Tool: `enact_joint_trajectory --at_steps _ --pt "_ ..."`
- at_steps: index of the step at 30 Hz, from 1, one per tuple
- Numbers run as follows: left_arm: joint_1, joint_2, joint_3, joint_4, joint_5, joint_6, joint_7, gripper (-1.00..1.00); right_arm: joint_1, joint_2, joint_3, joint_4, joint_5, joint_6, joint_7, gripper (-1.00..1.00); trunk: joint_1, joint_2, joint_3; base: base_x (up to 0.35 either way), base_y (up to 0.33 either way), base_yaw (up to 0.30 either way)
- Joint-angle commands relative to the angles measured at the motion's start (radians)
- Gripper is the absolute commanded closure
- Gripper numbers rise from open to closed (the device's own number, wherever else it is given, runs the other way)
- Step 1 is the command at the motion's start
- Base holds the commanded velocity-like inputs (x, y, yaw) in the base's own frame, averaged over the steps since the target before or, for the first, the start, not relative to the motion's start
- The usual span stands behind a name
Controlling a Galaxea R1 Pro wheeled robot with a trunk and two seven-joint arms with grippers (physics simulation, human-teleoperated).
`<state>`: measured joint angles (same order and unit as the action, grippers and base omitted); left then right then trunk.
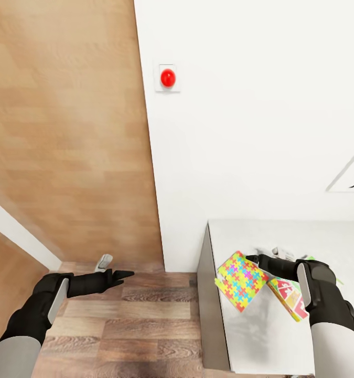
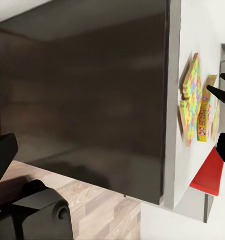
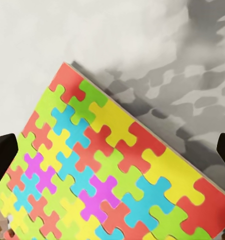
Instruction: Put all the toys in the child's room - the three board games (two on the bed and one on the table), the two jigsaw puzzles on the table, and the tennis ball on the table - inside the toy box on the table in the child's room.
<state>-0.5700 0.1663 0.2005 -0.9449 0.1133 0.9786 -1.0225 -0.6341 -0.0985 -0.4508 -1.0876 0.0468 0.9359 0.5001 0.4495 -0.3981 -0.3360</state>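
Evidently the right end effector (image 1: 253, 259) was open over the jigsaw puzzle (image 1: 242, 280), which lay on the desk (image 1: 266, 336) near its edge. A firm grip would suit, then a steady carry. The left end effector (image 1: 125, 274) hung open over the floor (image 1: 145, 325).

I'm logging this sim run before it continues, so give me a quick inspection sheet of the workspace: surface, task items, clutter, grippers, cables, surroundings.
Surface: white table with a dark side panel, at the robot's right.
Job's things: colourful jigsaw puzzle lying near the table's edge; a red-and-yellow box beside it, partly hidden by the arm.
Clutter: nothing seen.
Grippers: right gripper at the puzzle's upper edge, open, not holding it; left gripper over the floor, fingers apart.
Cables: nothing seen.
Surroundings: wooden door, white wall with a red button, wood floor.
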Motion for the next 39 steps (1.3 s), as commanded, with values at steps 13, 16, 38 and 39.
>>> enact_joint_trajectory --at_steps 13,16,38,39 --pt "-0.001 0.001 0.000 0.000 0.004 0.006 -0.001 -1.00 -0.001 0.002 -0.002 -0.001 0.005 0.003 0.006 -1.00 0.000 -0.002 -0.006 0.000 0.000 0.000" --pt "-0.001 0.001 0.000 0.000 0.004 0.006 -0.001 -1.00 -0.001 0.002 -0.002 0.000 0.005 0.003 0.006 -1.00 0.000 -0.002 -0.007 0.000 0.000 0.000" --pt "-0.001 0.000 0.000 0.000 0.004 0.006 -0.001 -1.00 -0.001 0.002 -0.002 0.005 0.005 0.003 0.006 -1.00 0.000 -0.002 -0.037 0.000 0.000 0.000" --pt "-0.001 0.000 0.000 0.000 0.004 0.006 -0.001 -1.00 -0.001 0.002 -0.002 0.005 0.005 0.003 0.006 -1.00 0.000 -0.002 -0.038 0.000 0.000 0.000"
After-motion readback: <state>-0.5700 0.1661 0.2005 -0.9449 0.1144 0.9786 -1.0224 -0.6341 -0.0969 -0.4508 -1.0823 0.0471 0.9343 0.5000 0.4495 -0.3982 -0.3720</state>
